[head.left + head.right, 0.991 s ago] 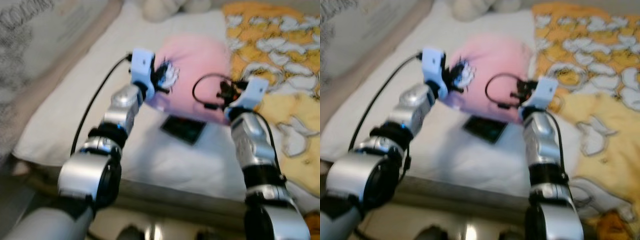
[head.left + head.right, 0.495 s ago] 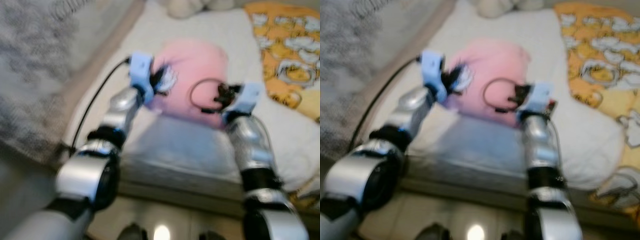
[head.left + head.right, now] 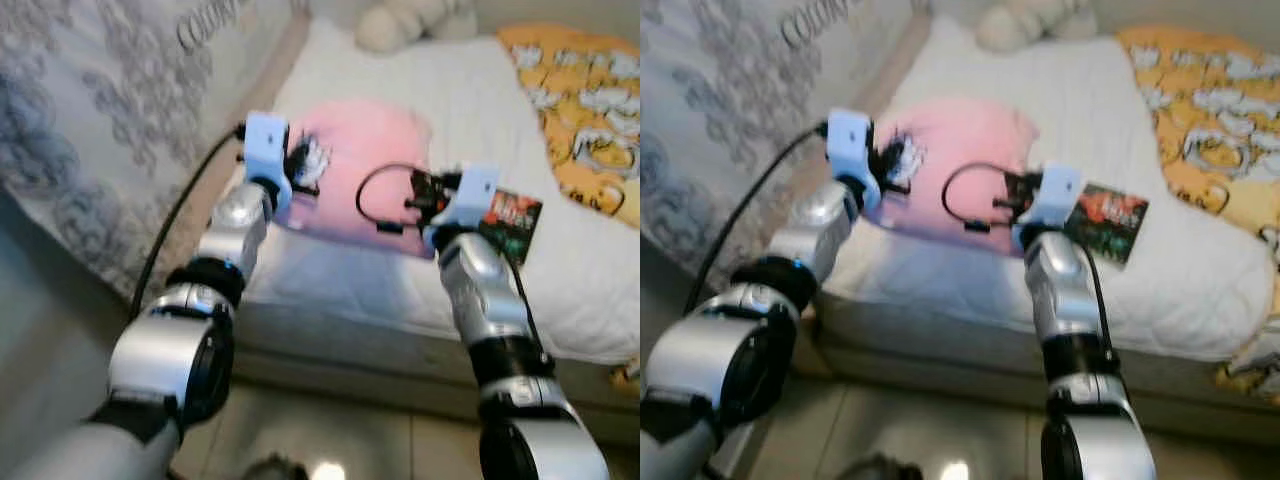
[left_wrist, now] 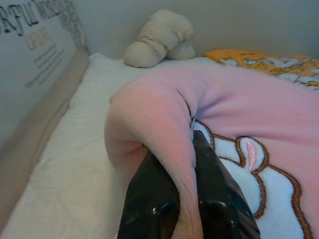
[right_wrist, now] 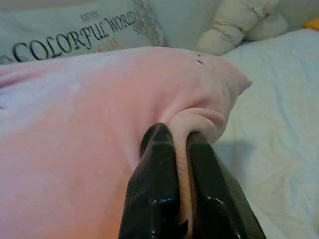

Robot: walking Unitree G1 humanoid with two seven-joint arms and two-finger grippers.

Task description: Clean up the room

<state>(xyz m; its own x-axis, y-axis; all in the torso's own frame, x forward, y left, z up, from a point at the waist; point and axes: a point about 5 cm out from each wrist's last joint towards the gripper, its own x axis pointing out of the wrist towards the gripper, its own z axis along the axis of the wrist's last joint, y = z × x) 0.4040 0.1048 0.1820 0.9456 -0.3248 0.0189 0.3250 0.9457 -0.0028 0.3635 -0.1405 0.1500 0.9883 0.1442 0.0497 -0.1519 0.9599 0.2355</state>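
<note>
Both my arms reach forward over the near edge of the bed (image 3: 520, 290), the landmark for all that follows. A pink pillow (image 3: 365, 160) with a white, brown-outlined figure stitched on it is held over the bed's white cover, nearer the wall side than the yellow side. My left gripper (image 4: 187, 164) is clamped on a fold of the pink pillow at its wall-side edge; the fabric is squeezed between the two black fingers (image 4: 149, 199). My right gripper (image 5: 178, 164) pinches a rolled edge of the same pillow on its other side, fingers closed tight on the cloth. A dark printed book or packet (image 3: 512, 218) lies flat on the bed just beside my right wrist. A yellow patterned blanket (image 3: 580, 110) covers the far right part of the bed. A cream soft toy (image 4: 159, 42) sits at the head of the bed. A grey printed wall panel (image 3: 90, 130) runs along the bed's left side.
</note>
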